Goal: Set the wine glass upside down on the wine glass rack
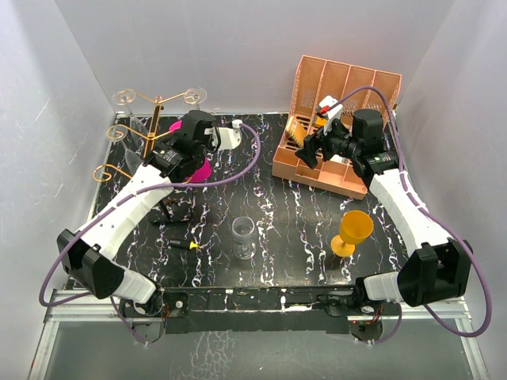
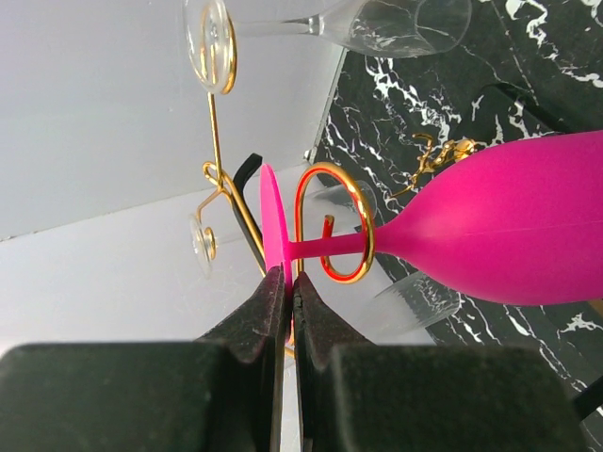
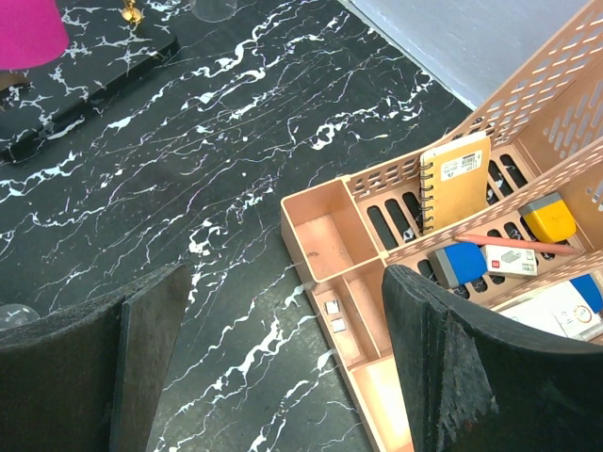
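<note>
left claw (image 2: 287, 279) clamped shut on the thin foot of the pink wine glass (image 2: 509, 231), whose stem we see threaded through a gold scroll loop of the wine glass rack (image 2: 335, 222). the foot sits on the claw's side of that loop and the bowl on the far side. we judge the edge grip is chosen so the foot, wider than the loop, can catch on the wire and let the bowl hang down once freed. clear glasses (image 2: 377, 24) hang from the rack's other arms. well away from the rack, the right claw (image 3: 283, 315) holds nothing, jaws wide apart above the salmon-pink organiser (image 3: 330, 235), we think simply out of the way. a clear glass (image 1: 244, 237) and a yellow goblet (image 1: 354, 231) stand on the counter (image 1: 277, 202) nearer the arm bases than the rack.
</note>
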You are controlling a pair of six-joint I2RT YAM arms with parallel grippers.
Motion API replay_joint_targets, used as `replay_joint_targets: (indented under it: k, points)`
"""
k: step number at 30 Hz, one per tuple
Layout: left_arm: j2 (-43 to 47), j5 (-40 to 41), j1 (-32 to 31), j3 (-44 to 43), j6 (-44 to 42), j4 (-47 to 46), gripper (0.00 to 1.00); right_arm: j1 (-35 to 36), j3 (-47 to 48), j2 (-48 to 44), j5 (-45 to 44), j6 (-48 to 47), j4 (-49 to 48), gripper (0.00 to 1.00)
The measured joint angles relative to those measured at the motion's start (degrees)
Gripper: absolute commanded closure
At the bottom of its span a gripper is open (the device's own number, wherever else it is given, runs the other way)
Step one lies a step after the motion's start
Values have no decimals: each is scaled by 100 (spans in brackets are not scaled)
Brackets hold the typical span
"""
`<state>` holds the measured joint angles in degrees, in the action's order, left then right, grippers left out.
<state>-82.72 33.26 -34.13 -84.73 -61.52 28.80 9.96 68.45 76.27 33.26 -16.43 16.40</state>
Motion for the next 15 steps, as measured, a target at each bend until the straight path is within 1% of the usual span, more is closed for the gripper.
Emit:
replay_joint_targets:
  k: [15]
  points:
    - [68, 151, 4, 186, -46, 0, 99, 0, 0, 28, 26, 0, 2, 9]
